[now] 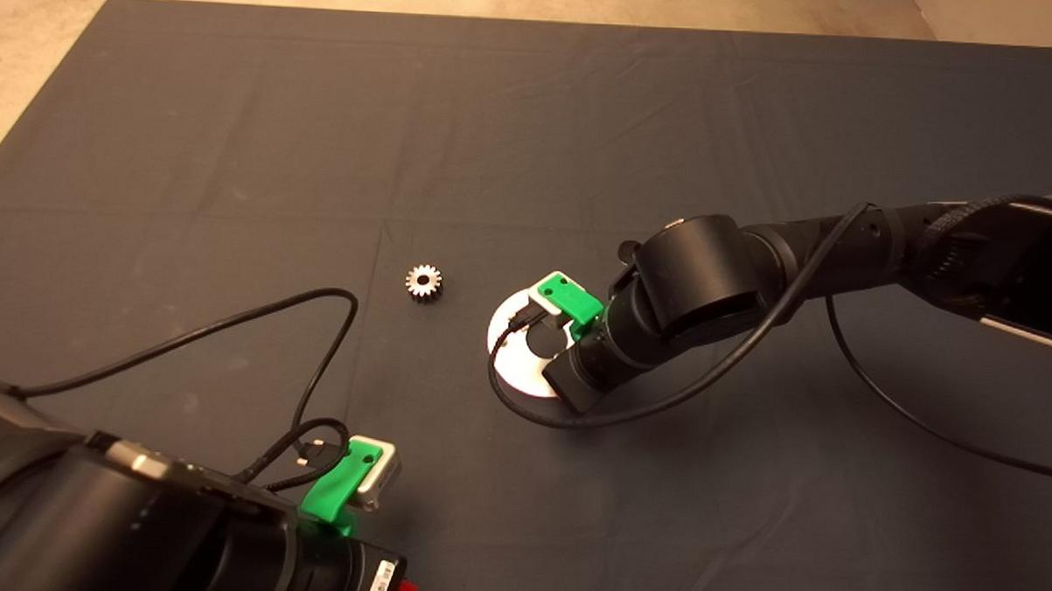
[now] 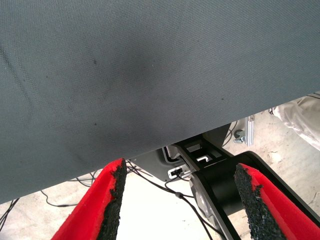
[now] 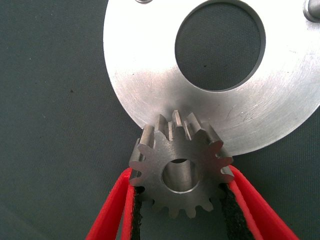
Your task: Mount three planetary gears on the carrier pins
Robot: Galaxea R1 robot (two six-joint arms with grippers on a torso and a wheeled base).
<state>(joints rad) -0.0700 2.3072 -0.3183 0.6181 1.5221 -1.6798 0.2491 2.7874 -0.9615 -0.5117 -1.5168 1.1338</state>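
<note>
R pincer (image 3: pixel 177 200) grips a planetary gear (image 3: pixel 180 167) over disc (image 3: pixel 150 90) edge; 2nd gear (image 1: pixel 423 282) lies nearby on mat; L pincer (image 2: pixel 177 200) open, parked

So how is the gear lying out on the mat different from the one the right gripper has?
The loose gear lies flat on the mat, touched by nothing, well clear of the disc. The held gear is clamped between the right gripper fingers at the edge of the disc, not yet on a pin. No gripper is near the loose one; the left gripper waits open at the mat's near edge. Both are toothed metal gears with a centre bore.
</note>
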